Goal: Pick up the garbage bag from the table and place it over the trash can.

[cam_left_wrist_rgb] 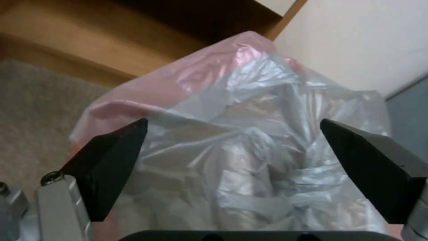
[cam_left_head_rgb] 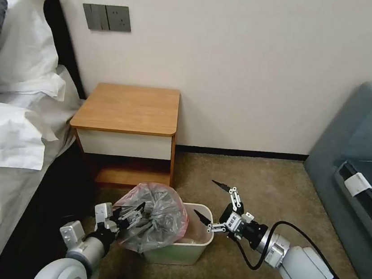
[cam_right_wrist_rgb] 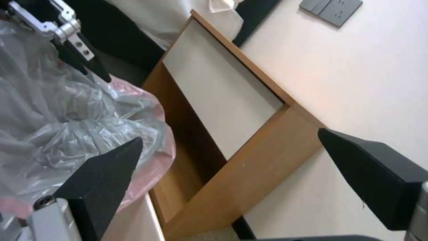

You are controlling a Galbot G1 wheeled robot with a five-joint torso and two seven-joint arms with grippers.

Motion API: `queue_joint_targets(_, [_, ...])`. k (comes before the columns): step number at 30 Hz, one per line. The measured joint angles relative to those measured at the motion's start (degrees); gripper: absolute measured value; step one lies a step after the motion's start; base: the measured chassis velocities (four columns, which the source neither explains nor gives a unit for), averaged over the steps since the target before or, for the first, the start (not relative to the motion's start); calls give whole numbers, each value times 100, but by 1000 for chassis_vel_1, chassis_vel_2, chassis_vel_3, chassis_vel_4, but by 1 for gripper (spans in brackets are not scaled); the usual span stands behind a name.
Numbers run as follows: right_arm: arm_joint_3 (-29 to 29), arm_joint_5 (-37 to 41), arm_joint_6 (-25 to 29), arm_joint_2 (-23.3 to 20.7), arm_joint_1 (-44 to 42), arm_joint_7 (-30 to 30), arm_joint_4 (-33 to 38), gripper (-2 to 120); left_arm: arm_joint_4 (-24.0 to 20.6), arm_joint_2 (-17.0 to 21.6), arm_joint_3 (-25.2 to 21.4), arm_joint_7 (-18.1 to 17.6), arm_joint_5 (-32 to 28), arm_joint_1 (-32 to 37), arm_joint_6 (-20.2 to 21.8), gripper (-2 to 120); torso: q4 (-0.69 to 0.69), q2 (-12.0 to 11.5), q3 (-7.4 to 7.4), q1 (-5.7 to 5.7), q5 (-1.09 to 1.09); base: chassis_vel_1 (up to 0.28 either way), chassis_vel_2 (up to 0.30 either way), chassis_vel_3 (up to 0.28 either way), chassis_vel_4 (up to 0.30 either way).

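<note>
Head view: garbage bag [cam_left_head_rgb: 154, 217] bunched up over left side of trash can [cam_left_head_rgb: 181, 247], in front of the table [cam_left_head_rgb: 128, 110]. Left gripper [cam_left_head_rgb: 133, 217] spread wide at the bag, right gripper [cam_left_head_rgb: 210, 201] wide open beside the can.

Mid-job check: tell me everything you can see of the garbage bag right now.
The garbage bag is thin, crinkled, translucent grey plastic with a pinkish-red edge. It sits bunched and puffed up over the left side of the trash can, spilling past that rim; the can's right part is uncovered. The left gripper is open against its left side. The right gripper, open, is apart from it.
</note>
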Motion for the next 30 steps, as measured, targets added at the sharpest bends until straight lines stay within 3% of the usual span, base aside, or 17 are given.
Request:
queue_joint_targets(5, [-2, 12, 4, -2, 3, 19, 0, 100, 32, 0, 27, 67, 239, -6, 28, 97, 0, 0, 0, 0, 0, 0, 0, 0, 0])
queue_joint_targets(8, [-26, 19, 26, 8, 16, 51, -5, 100, 53, -25, 94, 72, 731, -77, 352, 95, 0, 0, 0, 0, 0, 0, 0, 0, 0])
queue_joint_targets(12, [-29, 20, 45, 11, 5, 58, -5, 100, 70, -67, 126, -3, 955, -177, 575, 95, 0, 0, 0, 0, 0, 0, 0, 0, 0])
queue_joint_targets(20, [-6, 22, 88, 10, -69, 65, 37, 100, 177, -147, 117, -2, 989, -331, 1024, 100, 0, 0, 0, 0, 0, 0, 0, 0, 0])
queue_joint_targets(30, [23, 17, 106, 19, -136, 70, 100, 100, 339, -180, 66, 2, 1016, -438, 1043, 95, 0, 0, 0, 0, -1, 0, 0, 0, 0])
